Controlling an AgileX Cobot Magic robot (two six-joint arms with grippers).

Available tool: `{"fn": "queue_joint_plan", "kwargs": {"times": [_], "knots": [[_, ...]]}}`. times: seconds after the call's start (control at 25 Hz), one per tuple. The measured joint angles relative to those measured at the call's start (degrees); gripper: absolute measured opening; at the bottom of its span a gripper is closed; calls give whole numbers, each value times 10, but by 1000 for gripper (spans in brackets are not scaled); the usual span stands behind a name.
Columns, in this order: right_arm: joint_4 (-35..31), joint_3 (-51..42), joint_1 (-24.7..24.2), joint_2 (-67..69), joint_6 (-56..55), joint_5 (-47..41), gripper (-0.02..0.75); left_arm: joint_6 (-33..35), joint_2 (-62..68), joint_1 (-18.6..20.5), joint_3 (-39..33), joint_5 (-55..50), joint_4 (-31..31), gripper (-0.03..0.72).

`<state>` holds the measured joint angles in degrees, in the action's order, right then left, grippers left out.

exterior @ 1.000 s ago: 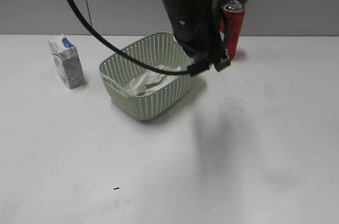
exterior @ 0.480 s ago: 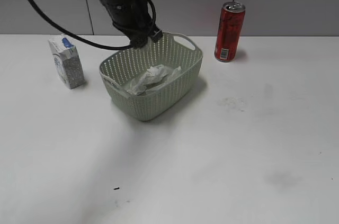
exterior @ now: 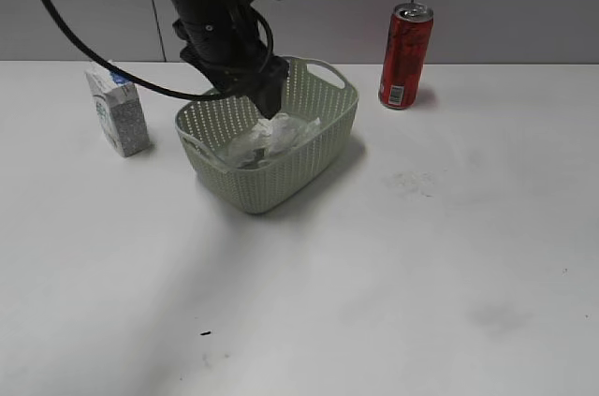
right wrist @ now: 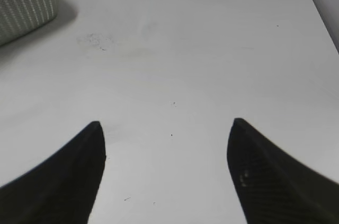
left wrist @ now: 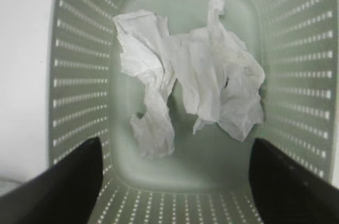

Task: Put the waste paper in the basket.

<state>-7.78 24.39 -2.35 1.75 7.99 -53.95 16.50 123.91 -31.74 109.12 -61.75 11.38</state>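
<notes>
Left hand (exterior: pixel 269 104) now lower, over basket (exterior: pixel 309 167) with crumpled waste paper (left wrist: pixel 196 81).

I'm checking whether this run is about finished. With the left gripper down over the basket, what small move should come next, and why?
Probably lift the left gripper straight up out of the basket. Its jaws stand open and empty, the waste paper lies loose on the basket floor, and no wads show on the table, so nothing seems left to release.

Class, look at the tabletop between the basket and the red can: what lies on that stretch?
Nothing: the exterior view shows bare white table between the basket and the red can. The right wrist view shows the same gap.
</notes>
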Motion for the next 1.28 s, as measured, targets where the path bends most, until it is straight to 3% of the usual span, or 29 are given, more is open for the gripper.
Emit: {"fn": "queue_joint_plan", "kwargs": {"times": [0.16,0.32,0.72,1.0,1.28], "knots": [[0,0,0,0,0,0,543,0,-45,22,0,-27,-2,633],[0,0,0,0,0,0,543,-2,-102,68,0,-68,-14,622],[0,0,0,0,0,0,543,-27,-216,252,-16,-79,-44,587],[0,0,3,0,0,0,542,-25,-346,323,-172,-80,-44,585],[-19,0,9,0,0,0,542,-23,-550,327,-390,-74,-35,579]]}}
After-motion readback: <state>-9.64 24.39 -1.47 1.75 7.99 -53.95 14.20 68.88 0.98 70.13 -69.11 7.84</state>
